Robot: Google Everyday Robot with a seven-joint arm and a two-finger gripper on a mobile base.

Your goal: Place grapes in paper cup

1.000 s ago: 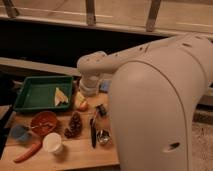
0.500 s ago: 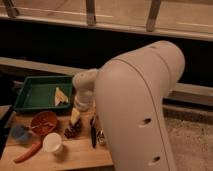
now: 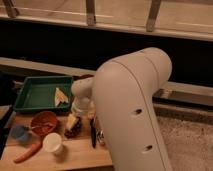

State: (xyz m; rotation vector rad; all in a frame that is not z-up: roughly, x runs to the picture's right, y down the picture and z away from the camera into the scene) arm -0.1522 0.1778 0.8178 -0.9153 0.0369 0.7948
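Observation:
The grapes [image 3: 70, 132] are a dark reddish-purple bunch lying on the wooden table [image 3: 75, 159], just right of the red-brown bowl. My gripper [image 3: 74, 122] hangs from the pale wrist [image 3: 81, 104] and reaches down onto the top of the bunch, hiding its upper part. The paper cup [image 3: 52, 143] stands upright, white with a wide mouth, at the front left of the grapes and a short way from them. My large pale arm link stands right of the middle of the view.
A green tray [image 3: 30, 95] with a yellowish piece [image 3: 61, 96] sits at the back left. A red-brown bowl [image 3: 44, 122], a small blue cup [image 3: 20, 132] and an orange carrot [image 3: 27, 151] lie left. A dark utensil [image 3: 93, 134] lies right of the grapes.
My arm has swung left and down. The wrist has dropped from above the table's back edge to just over the grapes, and the big arm link now covers less of the view.

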